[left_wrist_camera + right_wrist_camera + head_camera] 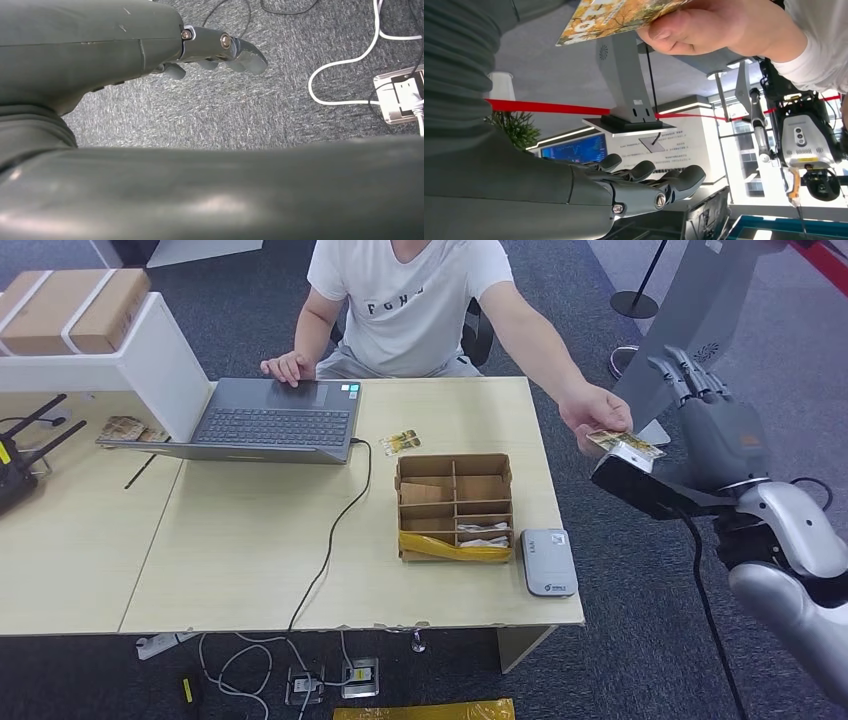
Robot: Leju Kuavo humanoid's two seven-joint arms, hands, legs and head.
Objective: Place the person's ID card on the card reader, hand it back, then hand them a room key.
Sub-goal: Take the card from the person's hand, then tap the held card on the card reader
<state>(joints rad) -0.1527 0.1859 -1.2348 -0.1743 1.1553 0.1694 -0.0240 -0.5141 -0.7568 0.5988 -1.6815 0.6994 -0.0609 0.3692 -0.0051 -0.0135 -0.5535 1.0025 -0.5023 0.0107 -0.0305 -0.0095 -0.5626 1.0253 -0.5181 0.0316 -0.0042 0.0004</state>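
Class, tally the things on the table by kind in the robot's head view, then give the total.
Laptops: 1
Compartment boxes: 1
Card readers: 1
White stands: 1
Routers: 1
Total: more than 5, as cards and other items also lie on the table

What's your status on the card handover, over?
Right hand open, raised beside the offered card, not touching. Person's hand grips the card. Left hand hanging over floor, holding nothing. Card reader on table, nothing blocking.

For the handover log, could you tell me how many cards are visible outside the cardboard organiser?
2, possibly more: one card in the person's hand beside the robot's right hand, and a small pile on the table by the laptop; its count is unclear.
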